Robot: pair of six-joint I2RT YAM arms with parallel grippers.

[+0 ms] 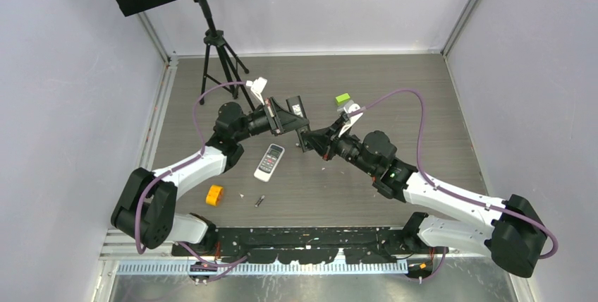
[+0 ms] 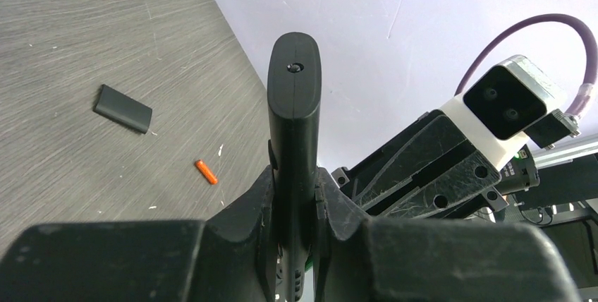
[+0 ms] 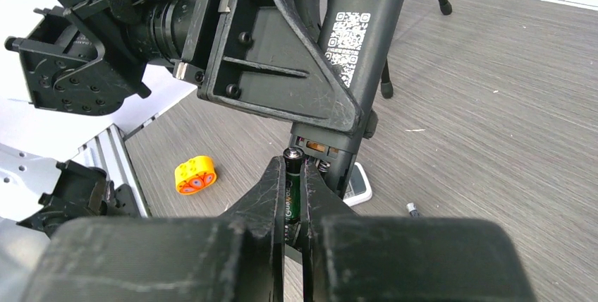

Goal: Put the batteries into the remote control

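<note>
My left gripper (image 2: 295, 183) is shut on a black remote control (image 2: 295, 97) and holds it up off the table (image 1: 293, 110). In the right wrist view its back, with a QR label (image 3: 350, 37), faces me and the battery bay (image 3: 319, 149) at its lower end is uncovered. My right gripper (image 3: 293, 169) is shut on a dark green battery (image 3: 292, 192), whose pale tip sits right at the bay's edge. An orange-red battery (image 2: 206, 172) and a dark one (image 1: 259, 201) lie on the table. A dark cover-like piece (image 2: 123, 108) lies flat nearby.
A white remote (image 1: 269, 161) lies under the two grippers. An orange block (image 1: 214, 195) sits at the near left and a lime-green block (image 1: 343, 98) behind the right arm. A tripod (image 1: 215, 48) with a perforated black board stands at the back left.
</note>
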